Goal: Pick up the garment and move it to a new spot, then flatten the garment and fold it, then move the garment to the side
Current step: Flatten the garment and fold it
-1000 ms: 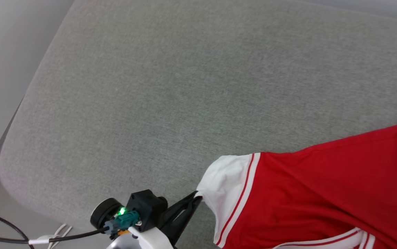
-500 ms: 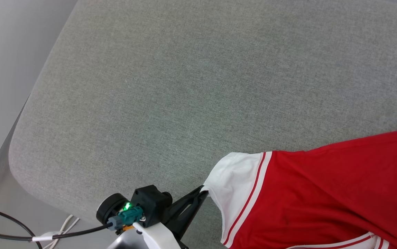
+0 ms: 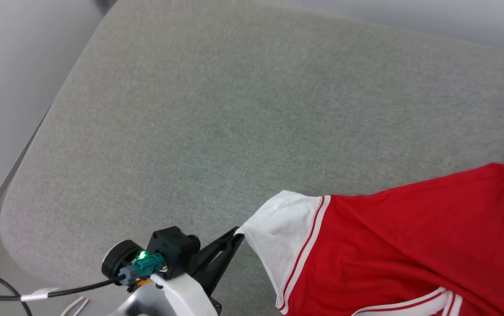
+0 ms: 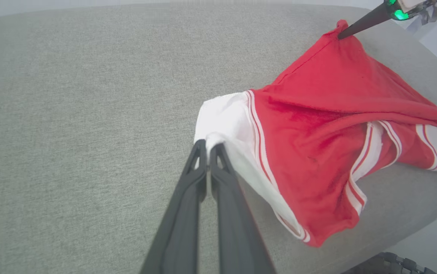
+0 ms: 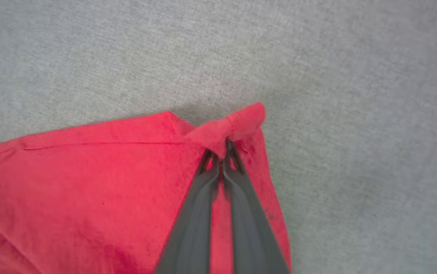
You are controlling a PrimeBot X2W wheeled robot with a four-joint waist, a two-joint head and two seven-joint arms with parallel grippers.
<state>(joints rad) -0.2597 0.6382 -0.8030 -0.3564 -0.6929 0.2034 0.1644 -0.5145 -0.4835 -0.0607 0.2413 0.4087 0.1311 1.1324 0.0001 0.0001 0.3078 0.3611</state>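
Over grey cushion [image 3: 190,131], left gripper [image 4: 208,146] and right gripper [image 5: 224,147] pinch opposite garment [image 4: 310,144] corners.

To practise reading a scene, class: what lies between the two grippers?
The garment itself: the left gripper pinches its white sleeve, the right gripper a red edge; red cloth spans between, in the left wrist view.

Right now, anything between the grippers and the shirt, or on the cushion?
Nothing visible. Left gripper pinches the shirt by its white sleeve, right gripper by a red corner; grey cushion shows no obstacle.
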